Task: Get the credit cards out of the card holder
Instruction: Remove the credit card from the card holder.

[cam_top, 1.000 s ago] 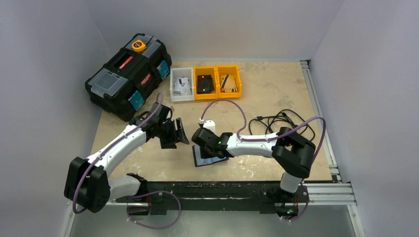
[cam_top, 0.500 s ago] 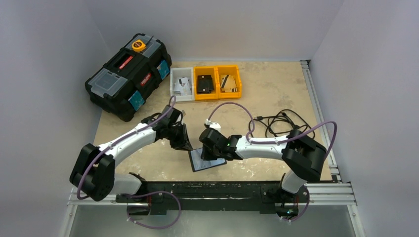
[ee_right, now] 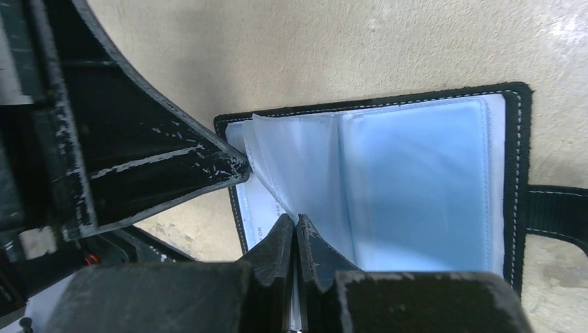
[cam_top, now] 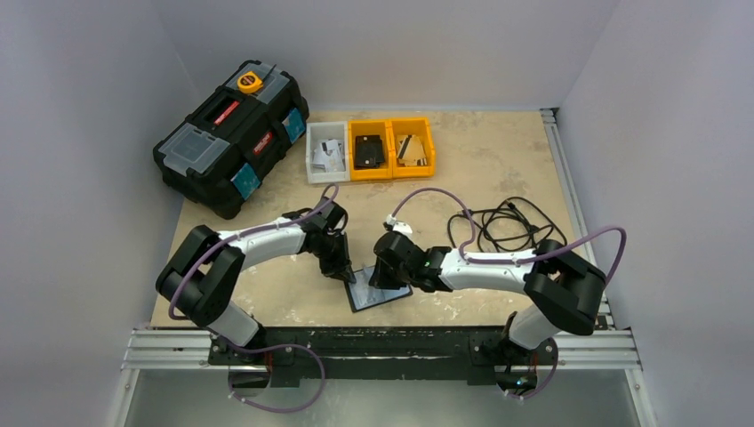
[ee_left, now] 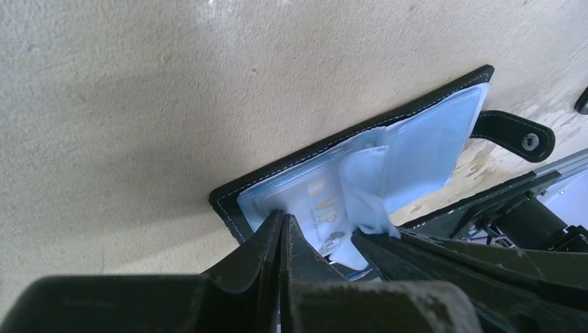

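Left arm: stretched low and to the right over the counter (cam_top: 498, 160), with the left claw (cam_top: 342, 269) tipped down at the left edge of the holder (cam_top: 381, 295).
Right arm: reaches left, with the right claw (cam_top: 383, 274) down on the holder.
Left claw: fingers pressed together, tips on the corner of a pale card (ee_left: 315, 201); whether it pinches the card cannot be told.
Right claw: closed, tips at the clear sleeves (ee_right: 305, 166); grip unclear.
Holder: lies open on the counter near its front edge, between the claws.
Writing: "VIP" in gold on the card.
Change: a second ago the left claw was wide open and away from the holder; it has since come in and closed.
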